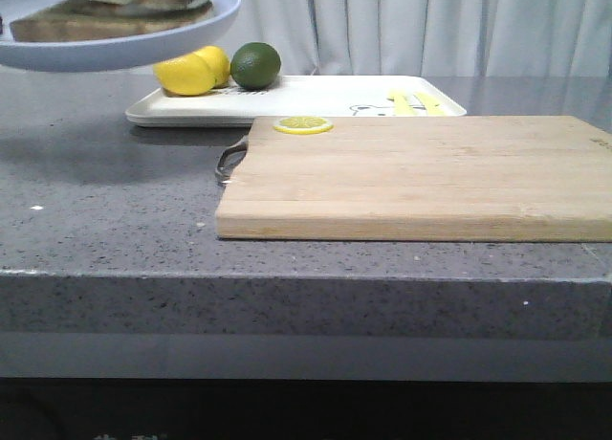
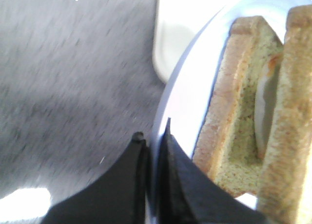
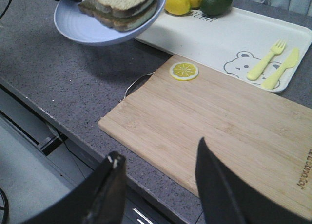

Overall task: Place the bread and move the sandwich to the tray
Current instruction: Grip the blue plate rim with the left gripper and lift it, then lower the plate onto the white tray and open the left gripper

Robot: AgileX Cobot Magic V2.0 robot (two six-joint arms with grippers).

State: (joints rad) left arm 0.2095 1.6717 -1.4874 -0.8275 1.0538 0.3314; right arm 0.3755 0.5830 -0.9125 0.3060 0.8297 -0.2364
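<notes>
Sandwich [image 3: 119, 7] sits assembled on the light blue plate [image 1: 115, 40], so the bread step looks done. The left tool [image 2: 155, 151] is pinched tight on the plate's rim and holds it in the air at about ten o'clock from the cutting board [image 1: 421, 177], beside the tray [image 1: 316, 98]. The right tool [image 3: 158, 185] gapes wide, holding nothing. Delivery to the tray remains.
</notes>
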